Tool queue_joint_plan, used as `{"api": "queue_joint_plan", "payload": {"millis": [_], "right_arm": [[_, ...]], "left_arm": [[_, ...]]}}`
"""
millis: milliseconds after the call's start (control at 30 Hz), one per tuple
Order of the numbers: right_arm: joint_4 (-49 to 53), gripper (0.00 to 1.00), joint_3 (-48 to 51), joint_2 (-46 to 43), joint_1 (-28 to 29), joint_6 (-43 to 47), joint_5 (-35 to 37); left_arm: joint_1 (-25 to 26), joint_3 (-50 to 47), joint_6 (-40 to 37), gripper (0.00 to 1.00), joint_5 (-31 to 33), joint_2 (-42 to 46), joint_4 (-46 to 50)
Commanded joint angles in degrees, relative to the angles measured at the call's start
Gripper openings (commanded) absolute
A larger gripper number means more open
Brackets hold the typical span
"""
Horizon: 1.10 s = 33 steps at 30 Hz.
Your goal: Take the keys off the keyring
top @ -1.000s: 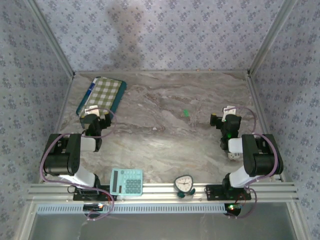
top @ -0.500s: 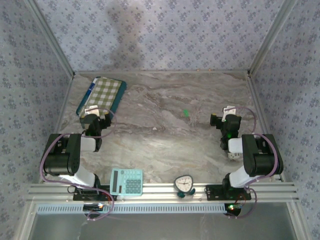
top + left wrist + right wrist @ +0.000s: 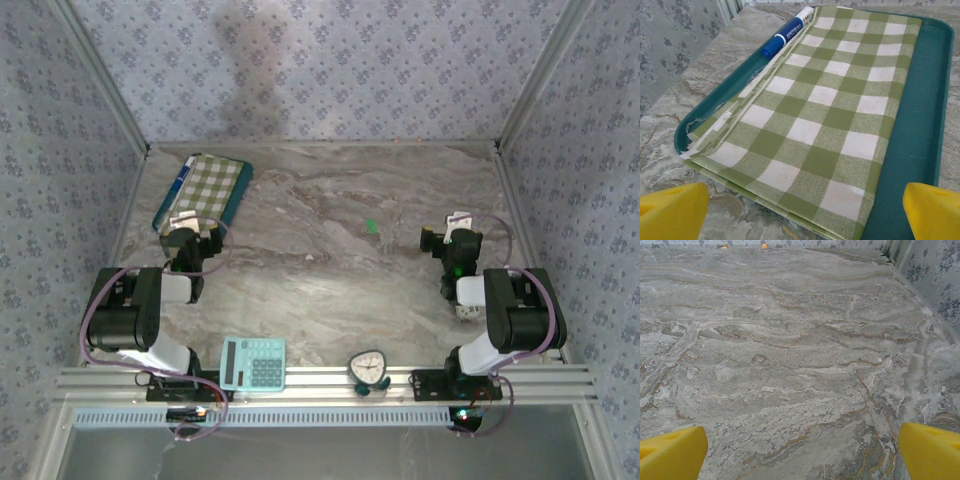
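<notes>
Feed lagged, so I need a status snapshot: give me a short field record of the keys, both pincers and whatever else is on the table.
keys: tiny green piece lying on the table, right of centre, apart from both pincers
keyring: too small to make out
left pincer: open, empty, facing the tray
right pincer: open, empty, over bare marble
tray: teal, far left, holds checked cloth and blue marker
near edge: teal calculator, small clock
</notes>
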<state>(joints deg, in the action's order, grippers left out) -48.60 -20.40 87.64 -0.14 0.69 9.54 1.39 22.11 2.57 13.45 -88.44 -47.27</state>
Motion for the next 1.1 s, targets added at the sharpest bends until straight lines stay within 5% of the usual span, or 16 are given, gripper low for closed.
{"api": "queue_joint_plan", "payload": {"millis": [0,200,333,433,533,667,867,1067], "right_arm": [[3.76,1.0,-1.83,-3.41,0.01,0.3,-1.49],[19.93,1.0,-6.36,-13.3,0.77,-1.16,0.2],[26.25,1.0,-6.82,-22.61,0.23,-9.8,-0.63],[40.54,1.0,-9.24,-28.84,-2.28,-29.33,-0.91],[40.11,1.0,-9.73,-29.91,-7.05,-31.02,-13.5],[48.74,0.83,-15.58,-27.86,-3.86,-28.04,-16.17],[61.52,0.66,-26.88,-16.62,1.46,-24.76,-21.33],[64.27,0.62,-34.89,-3.78,7.68,-22.89,-20.54]], "left_arm": [[-0.32,3.39,-0.1,0.99,-1.83,3.25,5.51],[-0.26,9.23,1.32,0.99,2.02,8.96,19.6],[-0.41,14.97,8.07,0.99,6.9,12.16,30.51],[-1.27,17.64,18.13,0.99,1.53,15.15,35.61],[-4.17,20.54,29.66,0.98,-11.49,15.63,40.59],[-3.05,23.71,32.45,0.85,-23.31,14.69,43.7],[4.13,23.92,32.49,0.83,-29.69,16.2,48.15],[11.35,19.12,34.01,0.81,-30.9,20.16,48.95]]}}
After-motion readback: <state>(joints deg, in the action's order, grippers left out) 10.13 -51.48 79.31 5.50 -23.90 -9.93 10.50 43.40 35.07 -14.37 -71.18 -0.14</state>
